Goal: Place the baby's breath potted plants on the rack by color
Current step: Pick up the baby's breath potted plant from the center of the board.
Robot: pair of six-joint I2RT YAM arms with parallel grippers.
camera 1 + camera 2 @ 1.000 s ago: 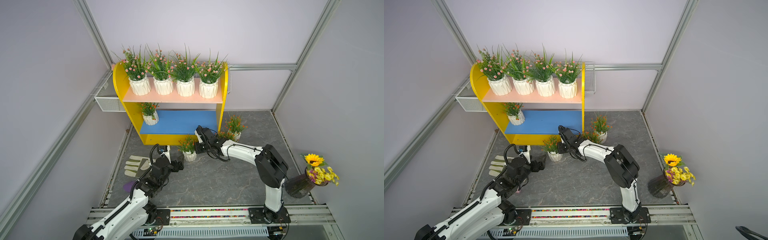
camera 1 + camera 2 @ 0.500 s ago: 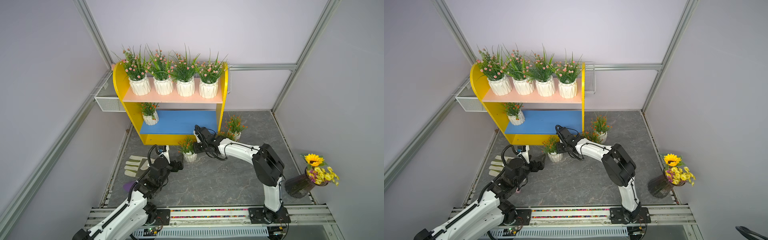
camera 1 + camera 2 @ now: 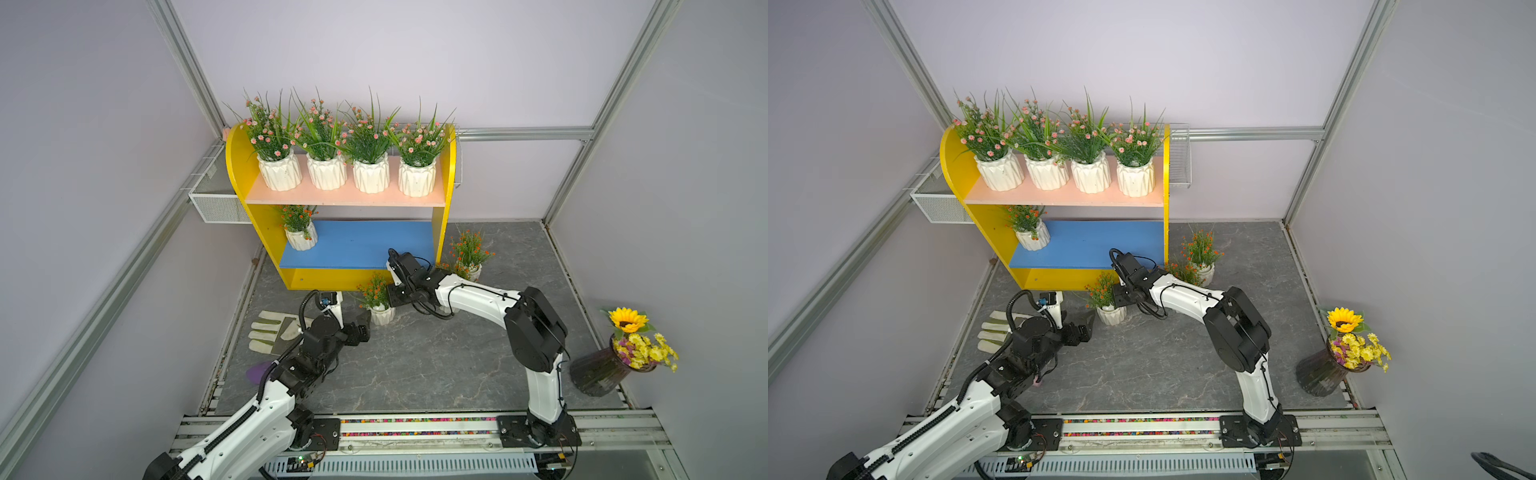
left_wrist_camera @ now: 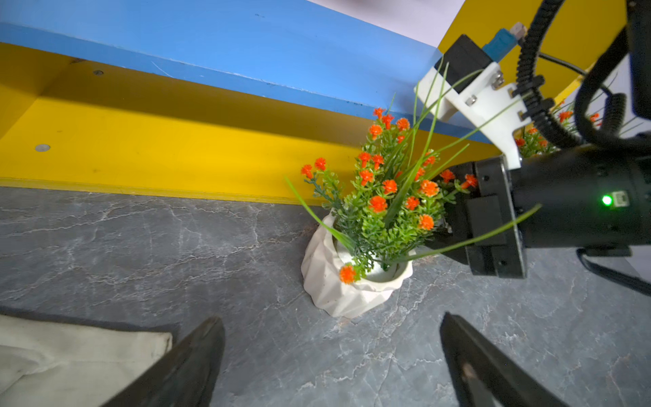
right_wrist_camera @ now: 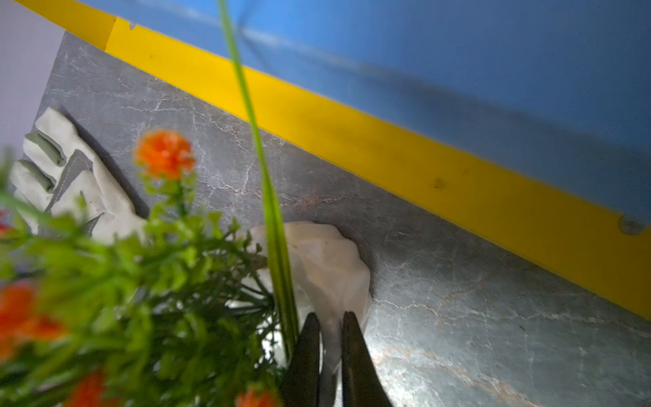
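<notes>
On the tabletop (image 3: 415,365) before the rack (image 3: 332,280), right end effector (image 5: 330,317) was clamped on the rim of the orange potted plant (image 3: 381,315), left end effector (image 4: 331,319) spread wide beside it; thin pinch could slip, tipping it.

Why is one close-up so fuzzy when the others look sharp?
Right wrist view: the plant is too near the lens, so leaves and blossoms smear; the blue board is soft. Left wrist view: the same plant is crisp. Both top views: sharp, evenly lit.
</notes>
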